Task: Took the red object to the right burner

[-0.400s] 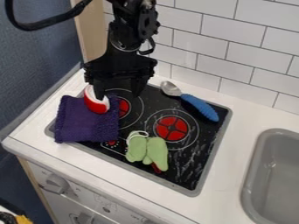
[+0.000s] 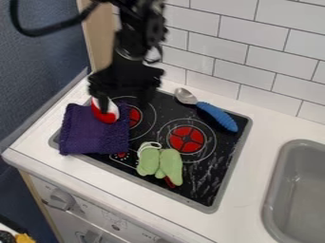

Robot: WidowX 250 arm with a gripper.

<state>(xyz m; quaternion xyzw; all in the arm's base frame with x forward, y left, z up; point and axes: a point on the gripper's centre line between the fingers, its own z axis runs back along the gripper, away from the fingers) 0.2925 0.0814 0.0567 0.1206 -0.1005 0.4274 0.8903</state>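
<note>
Camera view: from where I stand, the gripper (image 2: 124,101) hangs with its jaws spread, and the red object (image 2: 107,116) sits by the purple cloth's (image 2: 90,135) upper edge, left of their middle. It slants down rightward; I'd say they must shift left to straddle it.

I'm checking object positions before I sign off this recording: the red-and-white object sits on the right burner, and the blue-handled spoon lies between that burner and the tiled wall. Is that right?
Not quite: the camera view shows the red-and-white object at the purple cloth, not on the right burner. The blue-handled spoon does lie between that burner and the tiled wall.
</note>
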